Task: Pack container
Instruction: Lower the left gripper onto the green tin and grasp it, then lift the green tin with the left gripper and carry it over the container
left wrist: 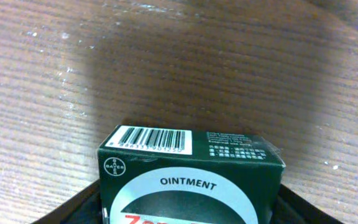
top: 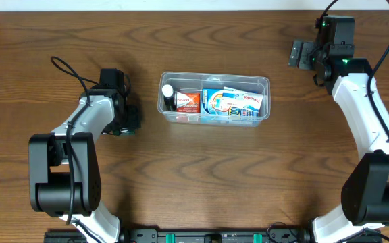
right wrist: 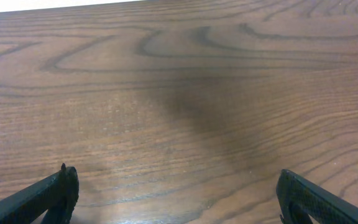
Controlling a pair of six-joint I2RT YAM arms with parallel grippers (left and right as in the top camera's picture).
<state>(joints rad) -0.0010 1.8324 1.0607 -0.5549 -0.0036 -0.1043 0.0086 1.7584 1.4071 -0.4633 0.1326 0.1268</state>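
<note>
The container (top: 265,84), a clear shallow tub, sits mid-counter (top: 208,196) between the two arms. It already holds a small white-capped bottle (top: 168,95) at its left end, a red-and-white box (top: 188,101) beside that, and a blue Panadol box (top: 234,102) filling most of the right part.

Your left hand (top: 130,118) is just off the tub's left end, closing on a dark green ointment box (left wrist: 191,180), barcode face up. To place it well, I would lift high enough to clear the rim, carry it right, and lower it flat into whatever gap remains. That is probably along the far wall, so turn the box lengthwise to the tub first. Release only once it rests on something, or it may tip the bottle.

Your right hand (right wrist: 176,193) hangs over bare counter well beyond the tub's far right corner, fingers (right wrist: 58,190) wide apart and holding nothing.

Hard to judge: the free room inside, since the clear walls and glare blur the edges. The lower half of the ointment box and its contact with the pads are cut off in the left wrist view, and from overhead the arm hides nearly all of the box.
</note>
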